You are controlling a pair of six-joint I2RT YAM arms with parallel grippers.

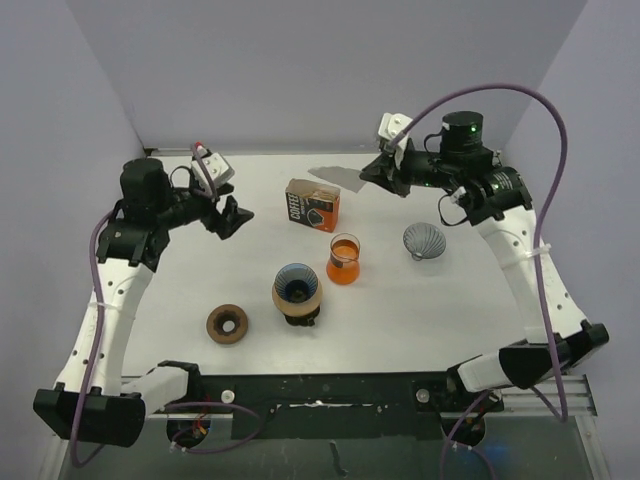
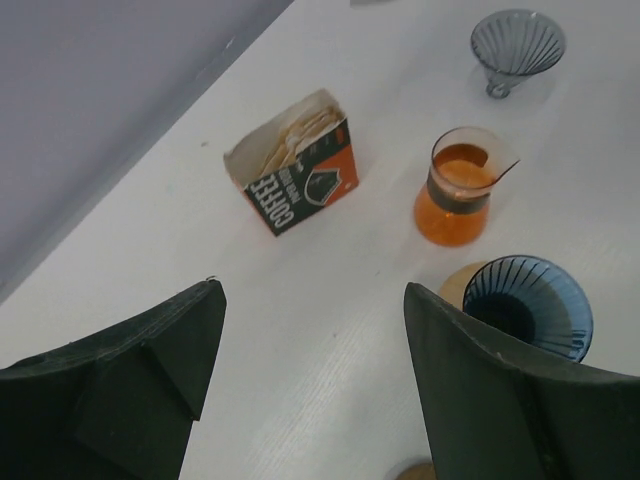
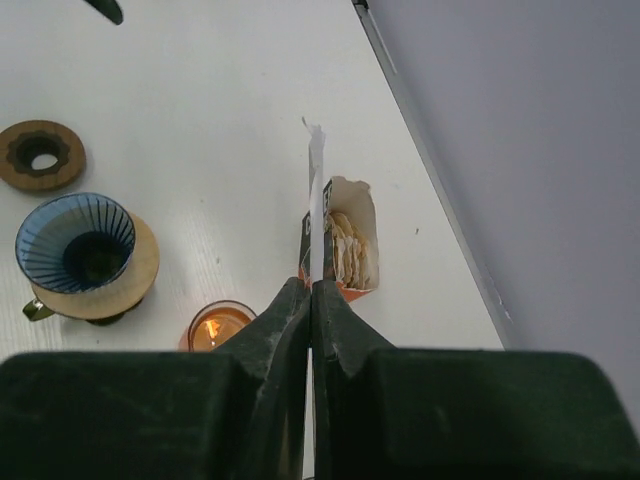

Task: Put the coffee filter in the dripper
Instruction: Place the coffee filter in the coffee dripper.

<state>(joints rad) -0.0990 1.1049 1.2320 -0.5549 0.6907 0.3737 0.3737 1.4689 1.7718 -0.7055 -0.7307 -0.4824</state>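
Note:
My right gripper (image 1: 378,170) is shut on a white paper coffee filter (image 1: 340,178) and holds it in the air behind the filter box. In the right wrist view the filter (image 3: 318,195) shows edge-on, sticking out from between the closed fingertips (image 3: 311,290). A blue ribbed dripper (image 1: 297,285) sits on a wooden stand mid-table, also in the left wrist view (image 2: 528,305) and the right wrist view (image 3: 75,245). My left gripper (image 1: 232,215) is open and empty, above the table left of the box; its fingers (image 2: 150,350) are wide apart.
An open orange and black coffee filter box (image 1: 312,204) holds more filters. An orange glass carafe (image 1: 344,259) stands right of the blue dripper. A grey glass dripper (image 1: 424,240) lies at the right. A wooden ring (image 1: 227,323) lies front left.

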